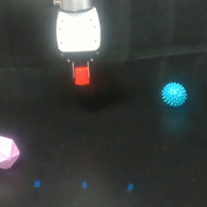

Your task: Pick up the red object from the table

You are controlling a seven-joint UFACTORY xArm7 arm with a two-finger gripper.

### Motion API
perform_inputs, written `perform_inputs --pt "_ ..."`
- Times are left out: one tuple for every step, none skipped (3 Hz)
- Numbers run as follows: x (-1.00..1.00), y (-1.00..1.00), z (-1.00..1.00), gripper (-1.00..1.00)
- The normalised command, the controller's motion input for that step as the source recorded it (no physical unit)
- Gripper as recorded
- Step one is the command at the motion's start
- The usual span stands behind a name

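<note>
neighbours: a spiky cyan ball [174, 94] sits over toward the tabletop's right edge in the exterior view, and a pink many-sided block [4, 151] is right at the left edge, partly cut off by the frame
blue marks: a few small blue marks [84, 184] dotted along the near part of the black table [145, 153], plus a faint one by the right edge
in the way: nothing really, both the ball and the pink block are well apart from the arm and from each other, open black surface between them
red block: small bright red-orange block [81, 75], looks stubby and roughly cylindrical from here, the facets are too blurry to make out, clearly smaller than the ball and the pink block
where it is: up off the table, hanging under the white arm head near the middle-top of the view, with a darker patch like a shadow on the tabletop below it
gripper: the gripper [81, 73] points straight down, its two short pale fingers [73, 71] pinched in narrow on either side of the red block, gripping it
arm: white boxy body [78, 30] with a silver metal collar on top, running out of the top edge of the frame
</note>
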Motion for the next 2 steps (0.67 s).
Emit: perform_inputs --pt "0.14 -0.40 0.47 -0.96" --pt "0.76 0.07 0.51 -1.00"
